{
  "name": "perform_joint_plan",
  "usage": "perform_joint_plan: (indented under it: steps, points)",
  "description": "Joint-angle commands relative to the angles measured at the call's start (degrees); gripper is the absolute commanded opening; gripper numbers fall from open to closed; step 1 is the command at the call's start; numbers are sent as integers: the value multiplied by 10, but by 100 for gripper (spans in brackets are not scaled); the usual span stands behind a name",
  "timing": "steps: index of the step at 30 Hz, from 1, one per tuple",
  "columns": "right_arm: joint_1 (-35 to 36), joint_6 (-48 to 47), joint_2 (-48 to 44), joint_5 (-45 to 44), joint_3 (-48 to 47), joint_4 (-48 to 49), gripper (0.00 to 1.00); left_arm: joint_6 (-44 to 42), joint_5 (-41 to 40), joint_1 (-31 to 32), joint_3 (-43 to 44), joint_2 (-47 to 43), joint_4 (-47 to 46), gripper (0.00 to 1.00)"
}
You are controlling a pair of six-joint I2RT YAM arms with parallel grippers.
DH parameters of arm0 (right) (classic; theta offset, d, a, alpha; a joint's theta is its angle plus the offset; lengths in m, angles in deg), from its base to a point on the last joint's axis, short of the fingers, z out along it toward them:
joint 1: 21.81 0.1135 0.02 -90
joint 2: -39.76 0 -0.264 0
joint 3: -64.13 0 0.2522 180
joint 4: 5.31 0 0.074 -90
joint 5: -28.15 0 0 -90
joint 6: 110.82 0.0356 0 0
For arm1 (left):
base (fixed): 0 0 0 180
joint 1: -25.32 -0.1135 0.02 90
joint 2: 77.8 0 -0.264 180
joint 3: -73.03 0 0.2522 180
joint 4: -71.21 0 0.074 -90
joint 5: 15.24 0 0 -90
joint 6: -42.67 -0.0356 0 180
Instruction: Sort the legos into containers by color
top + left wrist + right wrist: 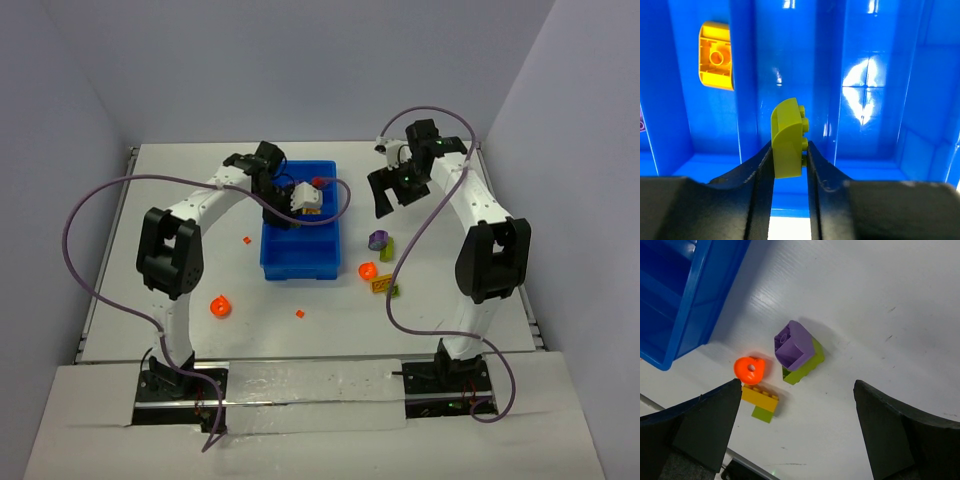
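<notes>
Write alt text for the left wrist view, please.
The left gripper is shut on a lime green lego, held over the blue tray. A yellow lego lies inside the tray at the upper left.

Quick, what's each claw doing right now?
Left gripper: shut on a lime lego over the tray.
Right gripper: open, holding nothing.
</notes>
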Motion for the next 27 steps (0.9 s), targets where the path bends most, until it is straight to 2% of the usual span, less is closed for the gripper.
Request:
perform_joint_plan:
  steps: [1, 9, 13, 16, 17, 21, 23, 27]
  points:
    - [-5, -22, 1, 11, -14, -30, 99, -43, 6, 6, 13, -3, 28, 36]
    - [13, -117, -6, -6, -2, -50, 94, -40, 37, 7, 41, -9, 49, 62]
    - [17, -155, -8, -14, 8, -53, 91, -33, 53, 4, 33, -31, 32, 68]
    - [32, -203, -16, -28, 19, -56, 88, 23, 81, -10, 37, -68, -19, 69]
    - [41, -220, -17, -31, 20, -61, 86, 66, 100, -22, 47, -77, -49, 69]
    - [80, -260, -7, -50, 18, -75, 83, 158, 163, -59, 111, -78, -69, 69]
    - [97, -269, 6, -56, 7, -86, 82, 239, 182, -80, 133, -82, -90, 69]
    - [125, -271, 38, -68, -11, -96, 80, 305, 186, -101, 109, -115, -160, 70]
